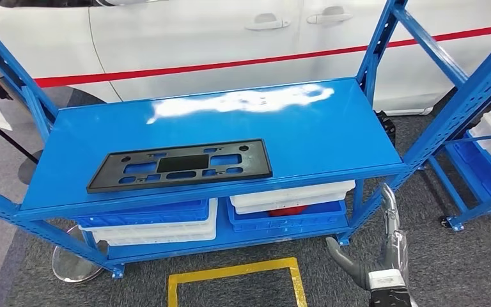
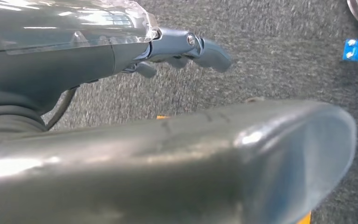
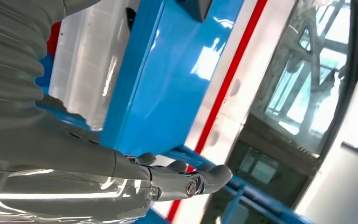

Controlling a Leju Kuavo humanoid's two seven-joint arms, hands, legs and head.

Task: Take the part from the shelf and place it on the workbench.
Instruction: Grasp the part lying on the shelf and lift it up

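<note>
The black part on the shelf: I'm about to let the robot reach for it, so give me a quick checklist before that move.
1. Part lies flat on the top shelf, near its front edge: ok.
2. Nothing lies on the part or crowds it: ok.
3. Right hand holds nothing, fingers apart: ok.
4. Right hand close to the part: not ok, it is raised in front of the shelf's right end.
5. Left hand free: ok, empty over the carpet.
6. Part's weight or grip points: cannot tell.
</note>
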